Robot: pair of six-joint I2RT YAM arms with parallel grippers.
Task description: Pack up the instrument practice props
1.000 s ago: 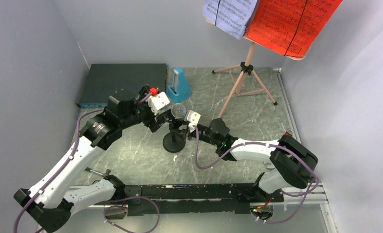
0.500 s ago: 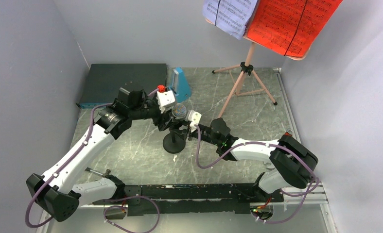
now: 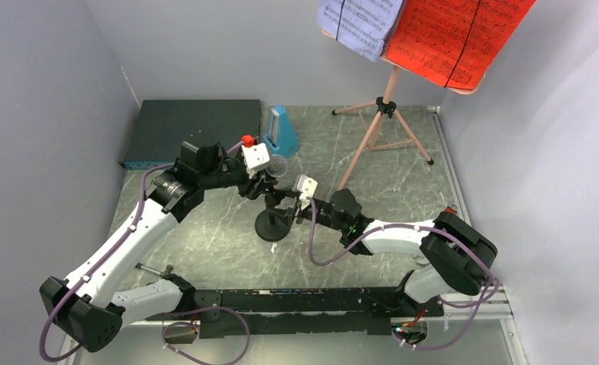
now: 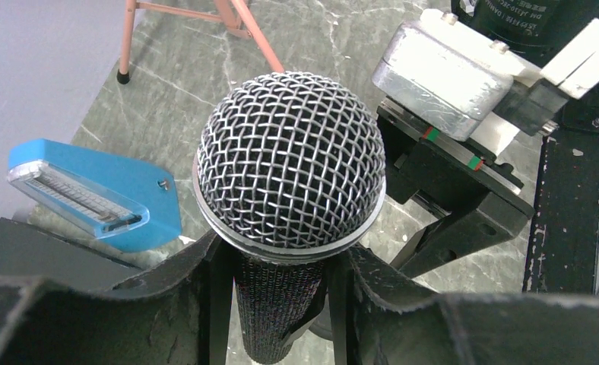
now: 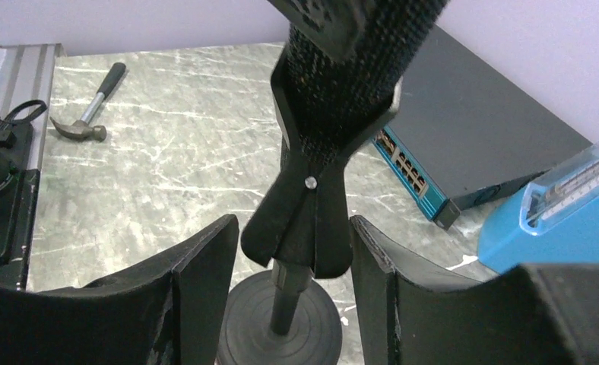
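Note:
The black microphone point(image 3: 279, 165) with its silver mesh head point(image 4: 290, 179) sits in the clip of its round-base stand point(image 3: 273, 225) at mid table. My left gripper point(image 4: 280, 258) is shut on the microphone's body just under the head. Lower down, my right gripper point(image 5: 294, 236) stands open on either side of the stand's clip point(image 5: 308, 228), with narrow gaps. The blue metronome point(image 3: 281, 131) stands just behind. At the back right is the pink music stand point(image 3: 384, 122), carrying the red sheet point(image 3: 456, 34) and the lavender sheet point(image 3: 361, 21).
A flat black electronics box point(image 3: 190, 129) lies at the back left, beside the metronome point(image 5: 562, 220). A hammer point(image 5: 87, 106) lies near the left arm's base. Grey walls close in both sides, and the arms' rail point(image 3: 304, 300) runs along the near edge.
My left gripper closed from wide open onto the microphone's body. My right gripper let go of the stand's clip and opened. The mesh head shifted slightly toward the back.

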